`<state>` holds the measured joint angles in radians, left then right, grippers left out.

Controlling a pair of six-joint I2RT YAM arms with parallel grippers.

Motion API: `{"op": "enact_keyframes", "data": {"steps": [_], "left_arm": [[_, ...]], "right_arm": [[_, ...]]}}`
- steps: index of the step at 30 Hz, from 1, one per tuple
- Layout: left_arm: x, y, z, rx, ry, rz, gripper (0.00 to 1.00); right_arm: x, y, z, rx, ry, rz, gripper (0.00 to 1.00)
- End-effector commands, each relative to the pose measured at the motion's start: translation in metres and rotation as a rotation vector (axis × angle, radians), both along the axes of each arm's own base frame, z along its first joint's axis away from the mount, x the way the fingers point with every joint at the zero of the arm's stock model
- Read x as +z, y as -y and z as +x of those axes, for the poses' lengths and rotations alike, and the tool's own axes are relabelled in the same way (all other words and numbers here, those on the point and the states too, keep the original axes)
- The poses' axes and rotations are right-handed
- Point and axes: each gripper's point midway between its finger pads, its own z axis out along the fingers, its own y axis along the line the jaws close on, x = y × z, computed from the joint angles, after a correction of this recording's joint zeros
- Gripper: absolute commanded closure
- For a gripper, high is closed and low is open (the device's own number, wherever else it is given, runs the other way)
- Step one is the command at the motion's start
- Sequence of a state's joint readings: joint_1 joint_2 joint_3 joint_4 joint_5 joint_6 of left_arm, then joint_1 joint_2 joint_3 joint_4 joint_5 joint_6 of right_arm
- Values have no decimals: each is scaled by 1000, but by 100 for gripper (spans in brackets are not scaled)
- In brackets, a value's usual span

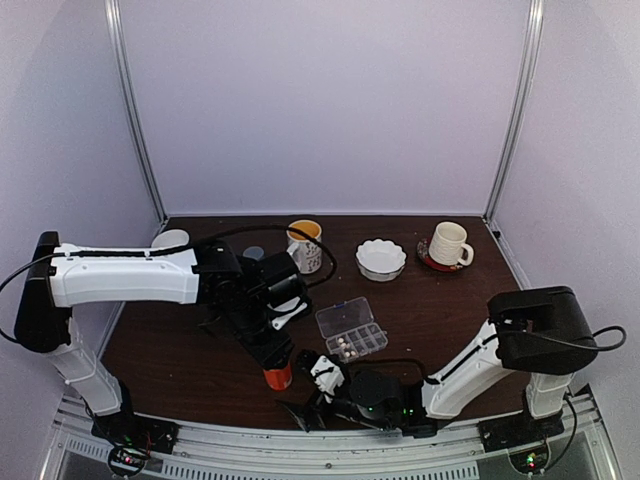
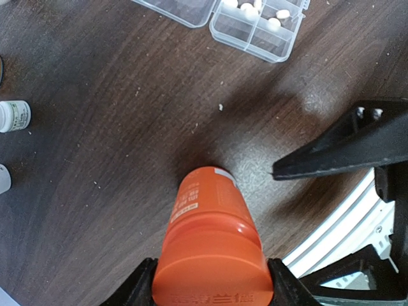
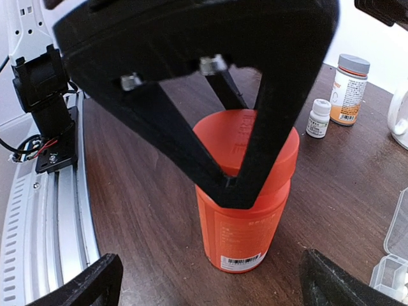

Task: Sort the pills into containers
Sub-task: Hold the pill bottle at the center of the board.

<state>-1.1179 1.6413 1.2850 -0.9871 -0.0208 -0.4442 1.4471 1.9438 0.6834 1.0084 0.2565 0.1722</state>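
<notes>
orange cylindrical plastic bottle clamped by its top in my left gripper, right gripper spread wide, empty; a shallow hold could let it topple.

One orange bottle, one clear pill box, one white scalloped bowl and two mugs are in view: a yellow-lined mug and a white mug on the single red saucer. At least three more bottles show: two small white bottles and one taller grey-capped bottle. At least four pale pills lie in the box, plus one loose speck.
</notes>
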Motion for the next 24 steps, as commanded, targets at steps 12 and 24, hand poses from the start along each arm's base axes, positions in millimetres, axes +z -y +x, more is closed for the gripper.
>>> {"op": "enact_keyframes", "data": {"steps": [12,24], "left_arm": [[-23,-7,-17,-9,-93,27,48],[-26,-7,-19,-12,-104,34,49]], "right_arm": [[-3,-22,30,-60,14,77,12],[-9,-30,47,-106,39,90,32]]}}
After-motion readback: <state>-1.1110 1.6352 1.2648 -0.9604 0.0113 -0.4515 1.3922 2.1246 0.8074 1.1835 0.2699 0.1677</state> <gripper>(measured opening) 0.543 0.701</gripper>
